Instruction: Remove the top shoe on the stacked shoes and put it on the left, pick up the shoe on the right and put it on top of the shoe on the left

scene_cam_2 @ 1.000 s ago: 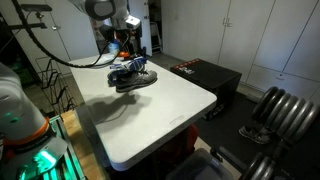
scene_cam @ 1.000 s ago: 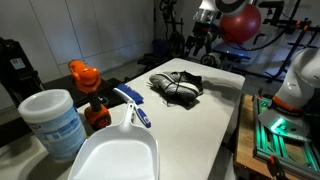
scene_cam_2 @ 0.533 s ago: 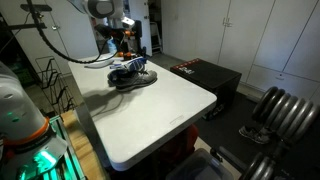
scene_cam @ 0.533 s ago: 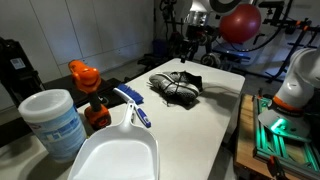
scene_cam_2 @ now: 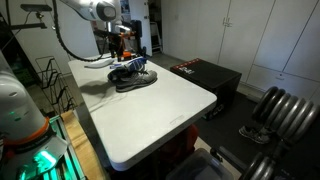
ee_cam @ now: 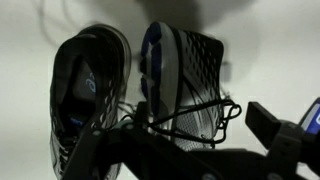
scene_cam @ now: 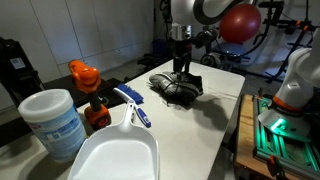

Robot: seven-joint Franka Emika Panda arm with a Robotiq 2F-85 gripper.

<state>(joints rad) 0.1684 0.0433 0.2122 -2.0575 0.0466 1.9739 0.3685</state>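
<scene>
Two dark mesh sneakers with black laces lie side by side on the white table (scene_cam: 215, 110), seen in both exterior views (scene_cam: 175, 88) (scene_cam_2: 133, 76). My gripper (scene_cam: 180, 66) hangs just above them, also visible in an exterior view (scene_cam_2: 122, 55). In the wrist view one shoe (ee_cam: 85, 90) shows its opening at left. The other shoe (ee_cam: 185, 75) lies tilted on its side, with its blue-and-white sole edge showing. My gripper (ee_cam: 185, 150) is open and holds nothing. One finger is right of the tilted shoe; the other is a dark shape at lower left.
Near the table's front end are an orange tool (scene_cam: 85, 78), a white tub (scene_cam: 52, 120), a white dustpan (scene_cam: 115, 150) and a blue-white brush (scene_cam: 132, 105). A red ball (scene_cam: 240, 22) hangs behind. A black box (scene_cam_2: 205, 75) and weight plates (scene_cam_2: 275, 115) stand beside the table.
The arm has come forward and down from behind the table, and the gripper now sits just over the shoes. The shoes have not moved.
</scene>
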